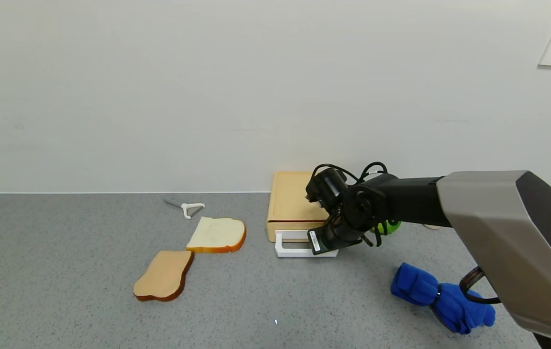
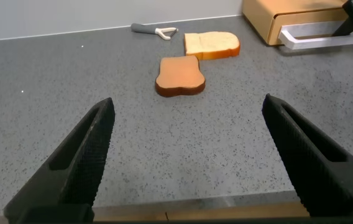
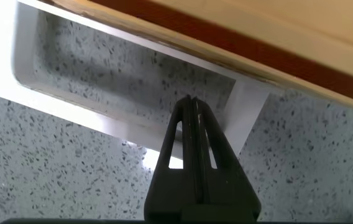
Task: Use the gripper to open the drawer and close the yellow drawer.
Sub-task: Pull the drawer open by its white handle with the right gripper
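At the far middle of the grey speckled table (image 1: 62,291), the pale yellow-tan plastic drawer (image 1: 291,203) sits shut in its case. Right gripper (image 3: 192,118), jaws pressed together, pokes into the white loop handle (image 1: 294,245); next comes a pull nearward. Left gripper (image 2: 189,155) idles, jaws wide.

Closed yellow-tan drawer (image 1: 291,203), white loop handle (image 1: 299,245) forward.

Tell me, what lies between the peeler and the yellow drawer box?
In the head view, one bread slice lies between the peeler and the drawer; the rest is bare grey countertop.
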Controlling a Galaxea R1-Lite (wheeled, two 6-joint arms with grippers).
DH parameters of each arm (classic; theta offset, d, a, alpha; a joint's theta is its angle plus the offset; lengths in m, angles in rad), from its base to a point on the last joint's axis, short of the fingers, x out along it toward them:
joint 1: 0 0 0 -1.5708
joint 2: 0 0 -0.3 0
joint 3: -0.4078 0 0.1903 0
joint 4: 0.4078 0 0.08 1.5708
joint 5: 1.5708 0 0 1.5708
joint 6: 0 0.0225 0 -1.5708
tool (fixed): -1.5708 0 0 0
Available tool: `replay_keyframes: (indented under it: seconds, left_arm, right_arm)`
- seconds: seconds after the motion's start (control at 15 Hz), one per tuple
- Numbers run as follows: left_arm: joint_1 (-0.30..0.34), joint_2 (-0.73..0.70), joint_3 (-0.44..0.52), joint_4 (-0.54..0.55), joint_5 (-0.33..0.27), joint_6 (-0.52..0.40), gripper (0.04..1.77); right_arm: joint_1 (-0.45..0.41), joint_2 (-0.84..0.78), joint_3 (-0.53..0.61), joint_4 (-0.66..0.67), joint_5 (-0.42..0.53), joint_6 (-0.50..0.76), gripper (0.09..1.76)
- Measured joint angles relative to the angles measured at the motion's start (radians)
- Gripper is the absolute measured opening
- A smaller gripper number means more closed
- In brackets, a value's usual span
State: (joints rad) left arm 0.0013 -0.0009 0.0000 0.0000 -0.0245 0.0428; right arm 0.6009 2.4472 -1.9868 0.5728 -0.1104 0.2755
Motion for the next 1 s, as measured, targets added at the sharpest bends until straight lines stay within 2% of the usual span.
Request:
replay_keyframes:
  seconds: [0.47, 1.0]
  left_arm:
    - [0.000, 0.000, 0.000, 0.000, 0.001, 0.000, 1.72]
    - [0.000, 0.000, 0.000, 0.000, 0.001, 0.000, 1.72]
  right_arm:
    - [0.015, -0.028, 0.001, 0.136, 0.063, 0.030, 0.11]
    - [0.045, -0.050, 0.014, 0.230, 0.066, 0.095, 0.12]
